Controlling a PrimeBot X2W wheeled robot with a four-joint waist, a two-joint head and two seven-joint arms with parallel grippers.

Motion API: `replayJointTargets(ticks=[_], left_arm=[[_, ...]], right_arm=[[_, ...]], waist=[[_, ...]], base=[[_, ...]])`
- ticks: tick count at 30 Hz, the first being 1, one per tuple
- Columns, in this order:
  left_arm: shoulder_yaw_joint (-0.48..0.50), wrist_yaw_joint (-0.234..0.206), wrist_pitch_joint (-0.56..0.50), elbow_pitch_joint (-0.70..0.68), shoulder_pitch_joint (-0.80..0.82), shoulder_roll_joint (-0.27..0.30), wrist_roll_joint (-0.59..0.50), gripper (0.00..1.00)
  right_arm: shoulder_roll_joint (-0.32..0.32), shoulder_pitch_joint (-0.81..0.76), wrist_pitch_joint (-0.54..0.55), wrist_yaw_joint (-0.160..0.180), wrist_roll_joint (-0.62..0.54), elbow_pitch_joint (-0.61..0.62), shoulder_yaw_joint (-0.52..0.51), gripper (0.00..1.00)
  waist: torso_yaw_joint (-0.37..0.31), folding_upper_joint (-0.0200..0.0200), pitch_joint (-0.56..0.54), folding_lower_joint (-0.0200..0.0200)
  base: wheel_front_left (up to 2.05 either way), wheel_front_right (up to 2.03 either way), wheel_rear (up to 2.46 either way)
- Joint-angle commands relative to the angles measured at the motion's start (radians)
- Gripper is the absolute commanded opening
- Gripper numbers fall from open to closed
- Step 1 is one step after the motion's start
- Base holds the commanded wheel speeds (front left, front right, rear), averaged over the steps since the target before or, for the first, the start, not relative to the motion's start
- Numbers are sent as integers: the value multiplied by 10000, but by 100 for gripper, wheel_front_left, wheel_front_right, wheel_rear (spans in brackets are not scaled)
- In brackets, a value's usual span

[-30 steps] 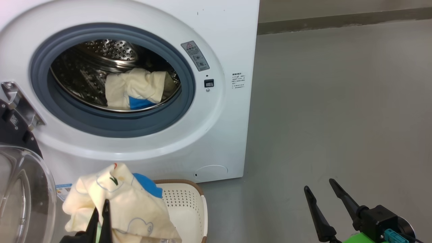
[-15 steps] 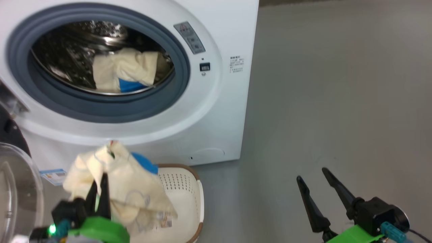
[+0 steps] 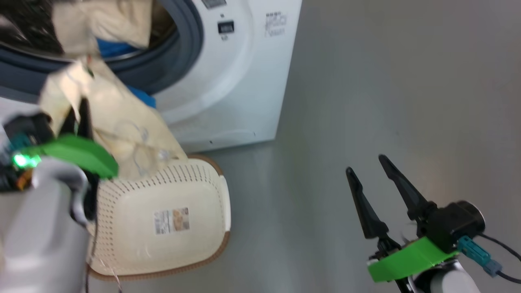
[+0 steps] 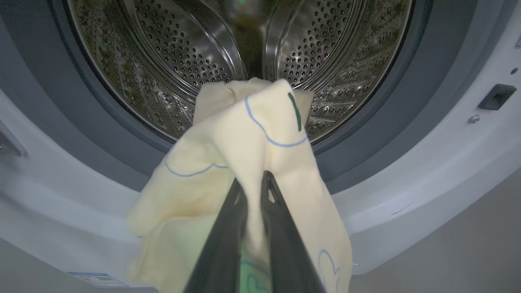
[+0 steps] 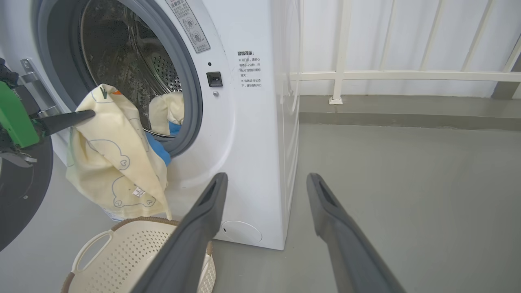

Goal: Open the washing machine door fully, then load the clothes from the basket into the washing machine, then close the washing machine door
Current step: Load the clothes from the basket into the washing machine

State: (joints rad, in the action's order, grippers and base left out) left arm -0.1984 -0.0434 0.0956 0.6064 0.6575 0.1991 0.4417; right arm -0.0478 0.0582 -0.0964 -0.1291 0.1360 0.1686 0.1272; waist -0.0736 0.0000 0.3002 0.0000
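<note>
One piece of the clothes [image 5: 169,110] already lies in the washing machine [image 5: 244,142]. Our left gripper [image 4: 250,181] pinches a second piece [image 4: 252,138] at its mouth; our right gripper [image 5: 266,176] is wide, empty. The basket [image 3: 134,195] looks empty. Left, we think: drop this in, shut the door [image 5: 24,191].

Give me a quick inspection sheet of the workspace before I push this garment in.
Surface: grey floor, smooth.
Job's things: washing machine door open; cream garment in the drum; second garment held at the opening; basket below, no clothes seen inside.
Clutter: nothing seen.
Tools: left tool shut on second garment; right tool open, empty, over the floor.
Cables: teal plug and dark cable at right wrist.
Surroundings: white railing beyond the washing machine.
</note>
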Motion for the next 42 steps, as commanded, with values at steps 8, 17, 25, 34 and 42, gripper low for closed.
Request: replayJointTargets(ticks=[8,17,25,34,42], left_arm=[[323,623,-1385,1280,3078,1289,136,0],[252,956,-2465,2002,5591,2787,-177,0],[357,740,-1638,1811,7127,3384,-477,0],[122,443,267,1591,8618,3729,-1228,0],[-180,135,1500,1535,9609,3806,-1896,0]], right_arm=[[-24,1165,-626,-16,381,-276,846,100],[-24,1829,-1131,-16,746,-885,1260,100],[-24,2060,-1347,-16,883,-1211,1532,100],[-24,2213,-1463,-16,998,-1460,1795,100],[-24,2279,-1529,-16,1066,-1559,1819,100]], waist=[[-1050,0,2204,0],[-1910,0,3192,0],[-2255,0,3630,0],[-2430,0,3808,0],[-2408,0,4026,0]], base=[[0,0,0],[0,0,0],[0,0,0],[0,0,0],[0,0,0]])
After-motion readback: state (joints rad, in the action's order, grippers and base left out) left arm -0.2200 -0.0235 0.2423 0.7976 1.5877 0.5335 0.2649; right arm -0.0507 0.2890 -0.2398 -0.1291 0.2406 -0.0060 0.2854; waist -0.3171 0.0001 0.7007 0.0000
